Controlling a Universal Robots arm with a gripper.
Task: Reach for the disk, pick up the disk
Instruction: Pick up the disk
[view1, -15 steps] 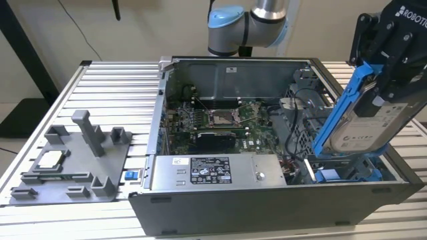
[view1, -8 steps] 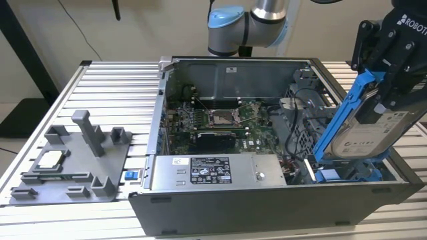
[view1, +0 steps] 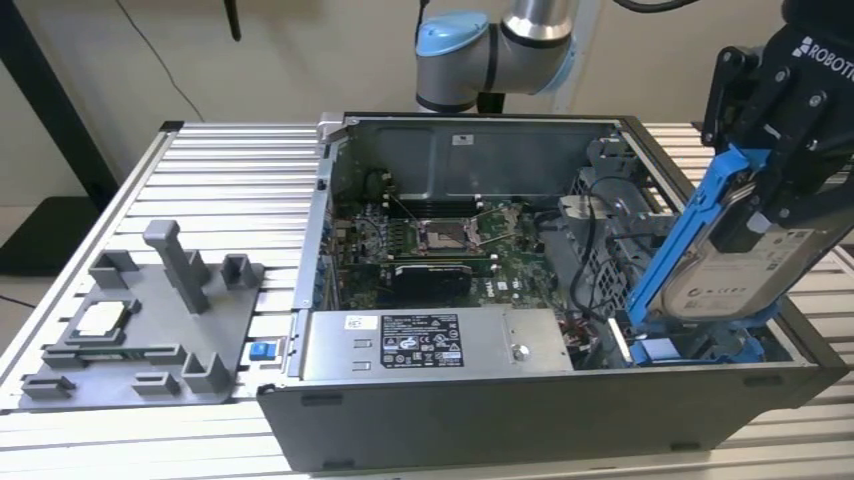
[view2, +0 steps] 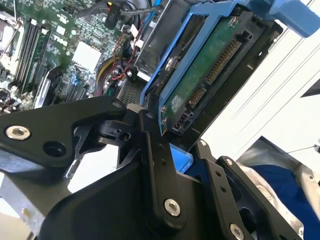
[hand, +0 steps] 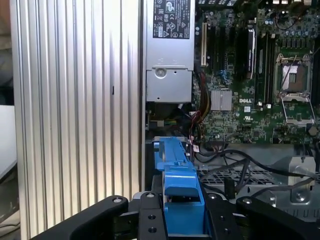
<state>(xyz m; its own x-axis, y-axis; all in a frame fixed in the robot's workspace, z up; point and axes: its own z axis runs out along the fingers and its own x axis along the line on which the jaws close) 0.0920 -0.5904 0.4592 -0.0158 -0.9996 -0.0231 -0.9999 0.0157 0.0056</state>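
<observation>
The end effector (view1: 774, 200) is closed on the disk (view1: 741, 270), black fingers (view1: 801, 160) clamping it near its upper end. The disk hangs over the end of the open computer case (view1: 534, 420) toward the exterior view's right, lifted most of the way out of its bay. Its long axis stands steeply, near upright, with the top leaning toward the exterior view's right. The white label face is turned toward the exterior camera. The blue frame (view1: 674, 250) runs along its edge down to the blue bay parts (view1: 694, 350) at the case floor.

In the second wrist view the disk's (view2: 200, 70) green circuit board and connector row face the camera.

On the ribbed counter (view1: 240, 150), a grey fixture plate (view1: 134, 340) carries a small square chip (view1: 103, 318).
</observation>
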